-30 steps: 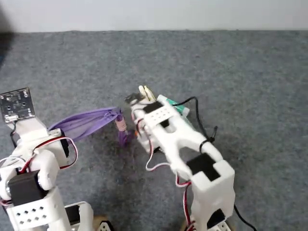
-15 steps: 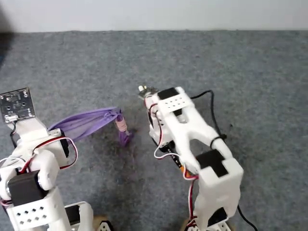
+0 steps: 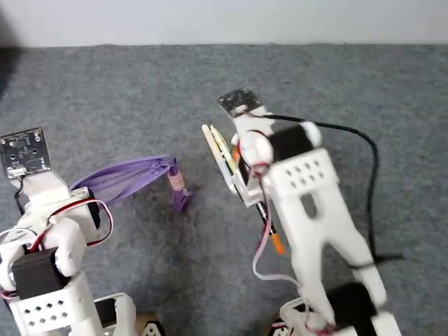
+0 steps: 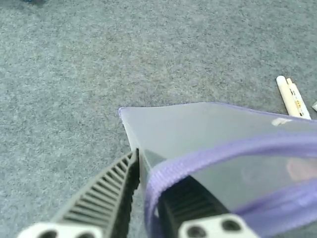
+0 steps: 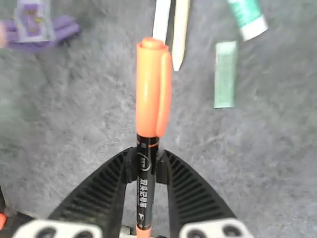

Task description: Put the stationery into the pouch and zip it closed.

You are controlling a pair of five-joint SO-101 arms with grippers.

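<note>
Right arm [image 3: 308, 203] drawn back, right fingers [image 5: 111, 186] clamping orange pen [image 5: 153, 99], left fingers [image 4: 106, 193] pinching purple pouch [image 4: 213, 134]

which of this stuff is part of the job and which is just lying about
Job: pouch, orange pen, white pen, cream pen, green tube, green strip.
Not the job: black cable, grey mat.
</note>
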